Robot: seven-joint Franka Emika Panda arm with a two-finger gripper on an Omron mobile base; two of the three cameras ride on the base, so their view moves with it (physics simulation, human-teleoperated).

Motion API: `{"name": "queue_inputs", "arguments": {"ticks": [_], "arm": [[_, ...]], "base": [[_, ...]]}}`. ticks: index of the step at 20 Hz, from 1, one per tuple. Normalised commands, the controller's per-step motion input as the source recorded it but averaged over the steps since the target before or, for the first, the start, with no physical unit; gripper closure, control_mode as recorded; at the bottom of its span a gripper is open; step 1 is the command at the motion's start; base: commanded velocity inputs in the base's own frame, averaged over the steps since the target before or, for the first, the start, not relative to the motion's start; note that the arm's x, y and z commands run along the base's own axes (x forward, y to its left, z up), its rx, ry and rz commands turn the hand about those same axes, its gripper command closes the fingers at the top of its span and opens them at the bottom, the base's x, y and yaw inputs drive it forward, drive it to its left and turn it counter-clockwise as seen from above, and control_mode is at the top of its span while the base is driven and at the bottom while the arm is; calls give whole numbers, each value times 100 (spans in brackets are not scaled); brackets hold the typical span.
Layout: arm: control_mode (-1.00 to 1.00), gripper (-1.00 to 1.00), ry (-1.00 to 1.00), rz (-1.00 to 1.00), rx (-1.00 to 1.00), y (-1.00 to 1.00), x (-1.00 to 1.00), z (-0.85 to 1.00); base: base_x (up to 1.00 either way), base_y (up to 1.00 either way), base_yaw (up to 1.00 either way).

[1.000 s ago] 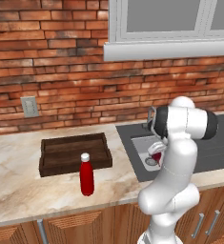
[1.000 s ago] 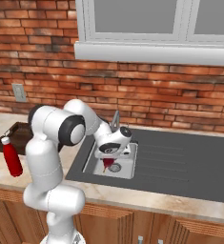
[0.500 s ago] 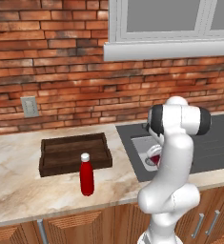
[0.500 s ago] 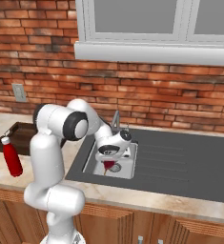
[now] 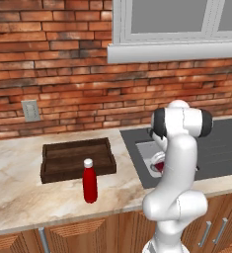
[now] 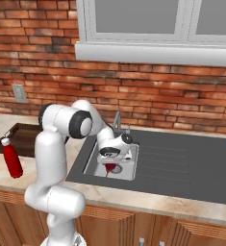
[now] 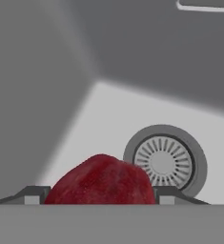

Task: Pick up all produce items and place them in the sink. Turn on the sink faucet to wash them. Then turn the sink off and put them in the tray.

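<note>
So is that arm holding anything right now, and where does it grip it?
Yes: the gripper holds the dark-red fruit by its two opposite sides, over the sink.

red bottle (image 5: 90, 181), wall outlet (image 5: 30, 110)

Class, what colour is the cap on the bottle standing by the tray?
White; the bottle shows it best in the left base view.

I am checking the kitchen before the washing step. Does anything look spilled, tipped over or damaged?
Nothing stands out. The red bottle stands upright on the counter in front of the tray. The claw holds the dark-red produce item inside the sink, near the drain.
</note>
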Motion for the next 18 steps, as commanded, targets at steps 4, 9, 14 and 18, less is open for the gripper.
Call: {"name": "queue_inputs", "arguments": {"ticks": [4, 9, 14, 18], "arm": [[-100, 100, 0, 0, 0, 0, 15, -19], [-100, 100, 0, 0, 0, 0, 8, -17], [-100, 100, 0, 0, 0, 1, 12, -25], [-100, 100, 0, 0, 0, 1, 14, -30]], "base": [[0, 0, 0], [0, 0, 0], [0, 0, 0], [0, 0, 0]]}}
